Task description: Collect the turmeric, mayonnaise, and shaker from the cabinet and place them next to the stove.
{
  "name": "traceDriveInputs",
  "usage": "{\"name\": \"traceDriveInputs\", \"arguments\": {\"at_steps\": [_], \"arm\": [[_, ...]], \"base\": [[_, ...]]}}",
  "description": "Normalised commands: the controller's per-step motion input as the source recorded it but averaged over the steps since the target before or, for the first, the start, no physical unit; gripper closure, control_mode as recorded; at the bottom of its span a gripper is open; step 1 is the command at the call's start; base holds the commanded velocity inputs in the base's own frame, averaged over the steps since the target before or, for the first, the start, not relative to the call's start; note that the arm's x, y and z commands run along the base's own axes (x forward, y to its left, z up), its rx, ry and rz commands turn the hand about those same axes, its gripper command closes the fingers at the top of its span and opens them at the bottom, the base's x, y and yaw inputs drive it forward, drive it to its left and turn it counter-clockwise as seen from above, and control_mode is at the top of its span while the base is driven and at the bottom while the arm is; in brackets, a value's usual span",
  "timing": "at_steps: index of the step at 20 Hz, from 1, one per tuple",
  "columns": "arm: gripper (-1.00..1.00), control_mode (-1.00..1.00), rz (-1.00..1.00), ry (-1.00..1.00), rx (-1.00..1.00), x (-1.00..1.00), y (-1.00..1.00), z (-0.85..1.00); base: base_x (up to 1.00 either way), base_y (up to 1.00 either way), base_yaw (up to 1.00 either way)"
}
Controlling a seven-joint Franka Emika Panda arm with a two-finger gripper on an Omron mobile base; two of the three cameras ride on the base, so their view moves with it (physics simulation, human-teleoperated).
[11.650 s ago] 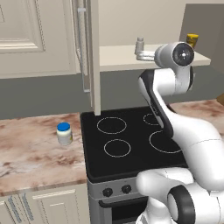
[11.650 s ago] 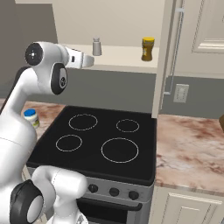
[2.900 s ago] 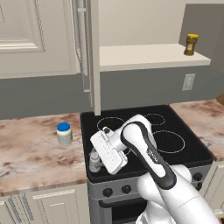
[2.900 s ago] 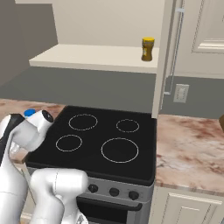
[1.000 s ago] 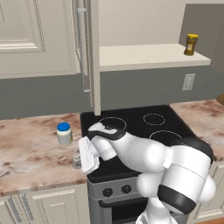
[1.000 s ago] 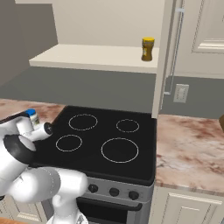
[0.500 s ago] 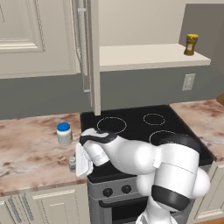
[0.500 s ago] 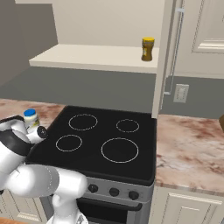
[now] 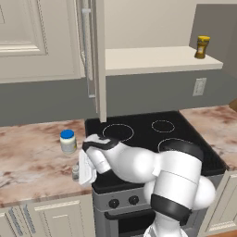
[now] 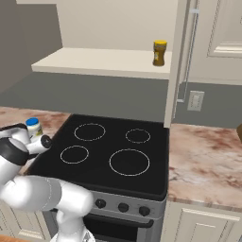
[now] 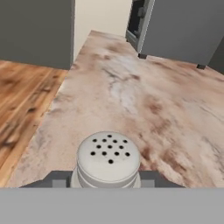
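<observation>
Even, shadowless rendered light; soft, low-resolution blur throughout.

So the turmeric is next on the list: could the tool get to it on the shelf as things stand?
Probably yes: the turmeric stands alone on the open shelf, but the tool must first release the shaker.

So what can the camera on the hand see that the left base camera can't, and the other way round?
The hand view alone gives the holes in the shaker's round top, the claw shut on it, and a wood floor beyond the counter's edge. The left base view alone gives the stove, the mayonnaise, the open cabinet and the turmeric on its shelf. Both share the shaker, which stands low on the marbled counter left of the stove.
</observation>
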Motion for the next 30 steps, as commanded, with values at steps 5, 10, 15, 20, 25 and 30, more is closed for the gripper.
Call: {"name": "traceDriveInputs", "arguments": {"at_steps": [5,10,15,20,25,30], "arm": [[1.0,-1.0,0.0,0.0,0.0,0.13,0.0,-0.16],[1.0,-1.0,0.0,0.0,0.0,0.02,0.0,-0.17],[-1.0,-1.0,0.0,-0.01,0.0,0.0,0.0,-0.08],[-1.0,-1.0,0.0,0.0,0.0,0.0,0.0,0.0],[-1.0,-1.0,0.0,0.0,0.0,0.0,-0.26,0.01],[-1.0,-1.0,0.0,0.0,0.0,0.0,-0.32,0.08]], "base": [[0.0,0.0,0.0],[0.0,0.0,0.0],[0.0,0.0,0.0],[0.0,0.0,0.0],[0.0,0.0,0.0],[0.0,0.0,0.0]]}}
